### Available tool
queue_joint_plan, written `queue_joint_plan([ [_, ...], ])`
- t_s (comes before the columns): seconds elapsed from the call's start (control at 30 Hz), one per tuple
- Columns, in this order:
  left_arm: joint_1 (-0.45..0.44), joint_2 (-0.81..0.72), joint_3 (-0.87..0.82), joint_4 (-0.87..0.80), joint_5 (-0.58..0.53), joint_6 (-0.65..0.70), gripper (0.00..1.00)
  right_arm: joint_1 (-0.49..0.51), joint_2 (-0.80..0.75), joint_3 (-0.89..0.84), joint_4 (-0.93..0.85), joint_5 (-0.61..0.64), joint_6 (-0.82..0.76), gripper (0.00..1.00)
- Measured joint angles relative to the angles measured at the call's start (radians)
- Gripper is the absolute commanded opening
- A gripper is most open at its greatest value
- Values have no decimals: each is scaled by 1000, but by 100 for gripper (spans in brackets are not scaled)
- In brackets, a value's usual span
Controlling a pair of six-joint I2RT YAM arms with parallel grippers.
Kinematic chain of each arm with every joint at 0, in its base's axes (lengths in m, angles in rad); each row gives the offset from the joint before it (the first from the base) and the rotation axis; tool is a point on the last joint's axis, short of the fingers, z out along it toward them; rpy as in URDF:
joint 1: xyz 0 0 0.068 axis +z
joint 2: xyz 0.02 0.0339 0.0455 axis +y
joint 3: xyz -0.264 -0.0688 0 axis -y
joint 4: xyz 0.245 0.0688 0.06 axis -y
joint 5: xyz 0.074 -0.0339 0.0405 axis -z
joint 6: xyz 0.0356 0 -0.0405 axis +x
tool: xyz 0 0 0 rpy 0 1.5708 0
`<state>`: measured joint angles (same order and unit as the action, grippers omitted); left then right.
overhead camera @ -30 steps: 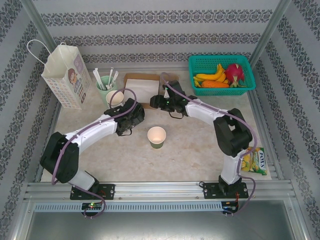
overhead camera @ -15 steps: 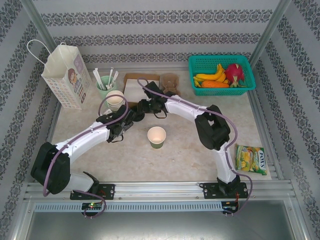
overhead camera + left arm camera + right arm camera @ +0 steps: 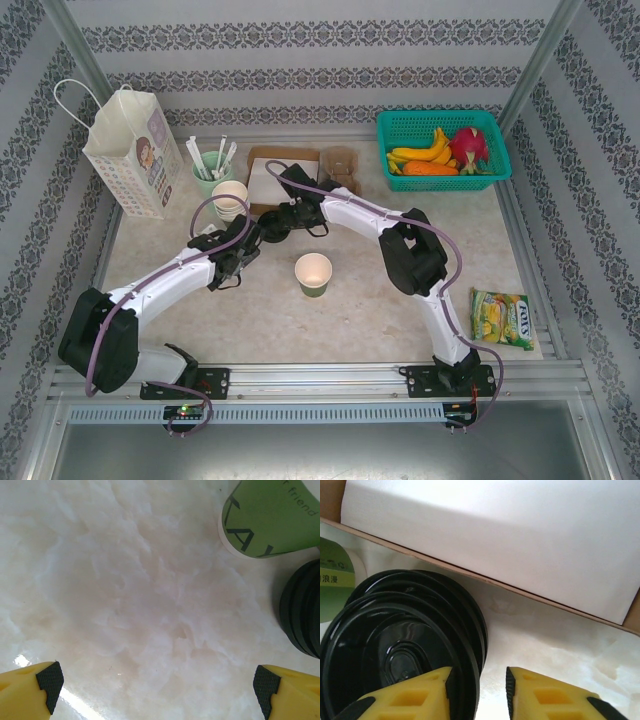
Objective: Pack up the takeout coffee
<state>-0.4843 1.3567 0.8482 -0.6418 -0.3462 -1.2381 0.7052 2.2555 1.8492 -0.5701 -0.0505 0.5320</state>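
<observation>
Right tool straddles the rim of the black lids, narrow, grip uncertain; left tool gapes wide; coffee cup stands lidless, apart from both.

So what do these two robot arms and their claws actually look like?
The left arm and right arm are white tubes linked by chunky black joints, each with a purple-grey cable looped alongside. The left gripper and right gripper have two blocky yellow fingers with black pads.
</observation>
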Motion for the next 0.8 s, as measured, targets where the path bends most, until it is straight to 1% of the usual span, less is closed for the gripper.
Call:
queue_joint_plan([
  [0.23, 3, 0, -3, 14, 13, 8, 99, 0, 0, 9, -3, 3, -19, 13],
  [0.3, 7, 0, -3, 31, 27, 19, 99, 0, 0, 9, -2, 9, -27, 10],
  [0.43, 9, 0, -5, 74, 57, 56, 99, 0, -4, 3, 6, 31, -39, 9],
  [0.53, 9, -3, -15, 122, 85, 94, 99, 0, -31, -35, 35, 54, -43, 9],
  [0.63, 9, -27, -46, 195, 126, 139, 99, 0, -85, -105, 81, 90, -52, 9],
  [0.8, 9, -115, -111, 345, 199, 211, 100, 0, -229, -285, 224, 179, -69, 10],
])
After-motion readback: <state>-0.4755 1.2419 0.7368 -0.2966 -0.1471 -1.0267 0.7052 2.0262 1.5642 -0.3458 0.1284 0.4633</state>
